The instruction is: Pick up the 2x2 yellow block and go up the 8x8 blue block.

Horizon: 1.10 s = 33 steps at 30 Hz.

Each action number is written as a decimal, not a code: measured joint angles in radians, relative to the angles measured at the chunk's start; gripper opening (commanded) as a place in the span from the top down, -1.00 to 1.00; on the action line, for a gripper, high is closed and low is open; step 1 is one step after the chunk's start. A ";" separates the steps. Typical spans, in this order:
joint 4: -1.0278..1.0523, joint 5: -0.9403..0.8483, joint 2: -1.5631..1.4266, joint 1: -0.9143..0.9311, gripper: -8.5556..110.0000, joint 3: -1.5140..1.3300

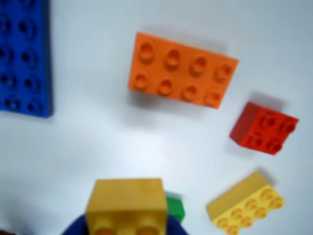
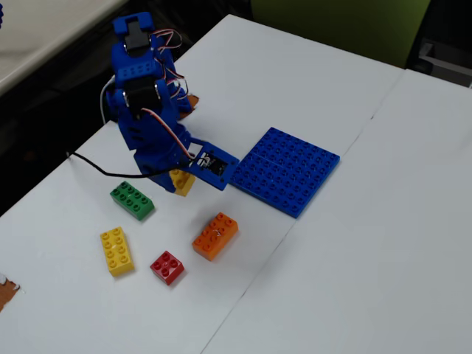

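Beside the baseplate point(image 2: 286, 170), our gripper point(image 2: 179, 182) is closed on the yellow block point(image 1: 126, 203), lifted; carrying it onto the baseplate remains.

Bright, even light; wrist view blurred, fixed view sharper, shadows soft.

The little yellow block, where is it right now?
The 2x2 yellow block is held in the jaws, lifted off the table in the fixed view, between the green brick on its left and the 8x8 blue block.
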<state>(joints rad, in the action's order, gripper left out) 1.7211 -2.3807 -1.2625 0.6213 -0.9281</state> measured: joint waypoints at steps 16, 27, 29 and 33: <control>0.020 0.548 -0.175 -0.333 0.86 0.020; 0.020 0.706 -0.106 -0.505 0.86 0.058; 0.020 0.715 -0.077 -0.523 0.86 0.069; 0.018 0.726 -0.012 -0.551 0.86 0.078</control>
<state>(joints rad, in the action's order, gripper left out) 1.7395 -1.6552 -1.2747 0.0706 -0.8498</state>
